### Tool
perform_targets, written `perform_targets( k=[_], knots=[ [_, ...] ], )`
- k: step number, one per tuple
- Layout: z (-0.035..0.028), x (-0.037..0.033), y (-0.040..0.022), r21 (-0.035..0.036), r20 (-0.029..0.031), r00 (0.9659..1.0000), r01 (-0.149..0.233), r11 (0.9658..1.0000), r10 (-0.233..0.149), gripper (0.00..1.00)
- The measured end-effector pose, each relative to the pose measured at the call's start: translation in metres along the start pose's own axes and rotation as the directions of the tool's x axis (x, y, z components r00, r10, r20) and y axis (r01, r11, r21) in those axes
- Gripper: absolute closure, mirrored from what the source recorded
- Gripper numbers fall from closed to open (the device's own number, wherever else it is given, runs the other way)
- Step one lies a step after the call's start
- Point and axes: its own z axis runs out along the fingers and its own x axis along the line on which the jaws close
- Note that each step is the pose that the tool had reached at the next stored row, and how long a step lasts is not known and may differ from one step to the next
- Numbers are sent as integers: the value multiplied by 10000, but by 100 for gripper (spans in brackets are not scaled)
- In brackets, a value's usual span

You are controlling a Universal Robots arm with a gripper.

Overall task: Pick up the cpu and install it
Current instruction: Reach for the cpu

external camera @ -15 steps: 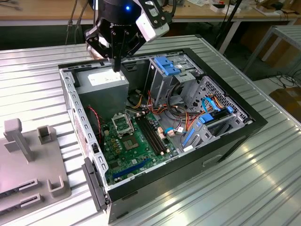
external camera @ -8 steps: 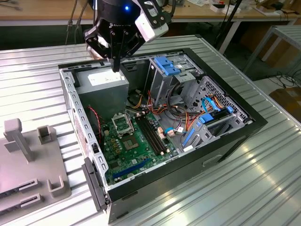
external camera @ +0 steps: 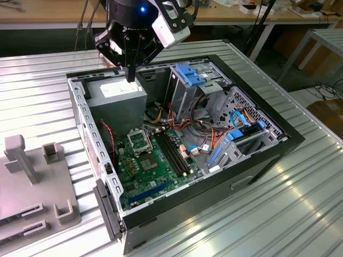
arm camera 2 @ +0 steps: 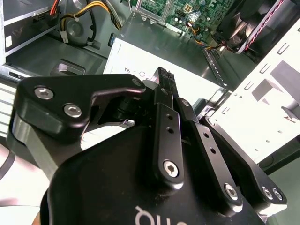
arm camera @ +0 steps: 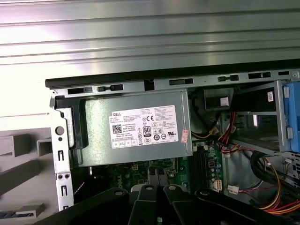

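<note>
Fingers (arm camera 2: 168, 123) drawn together to one tip, no gap seen; the cpu isn't pinched between them; cannot tell where it lies. Gripper (external camera: 130, 70) hangs over the power supply (external camera: 119, 95) in the case's (external camera: 292, 138) far corner. Black socket (external camera: 140, 142) on the motherboard (external camera: 161, 174), well apart from the tip. Red and yellow cables (arm camera: 226, 136) beside the supply. Grey fixture (external camera: 32, 187) near the ribbed metal table's (external camera: 300, 214) edge, exterior view's left. Wooden benches (external camera: 48, 12) behind.

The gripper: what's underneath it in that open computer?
The grey power supply sits under the gripper, beside the green motherboard. Whatever lies beneath the power supply is covered.
</note>
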Motion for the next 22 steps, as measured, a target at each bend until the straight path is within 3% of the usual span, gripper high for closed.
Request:
perform_targets(
  k=[22],
  knots=[
    [3,89,-7,1,-10,10000,-1,10000,1,89]
  ],
)
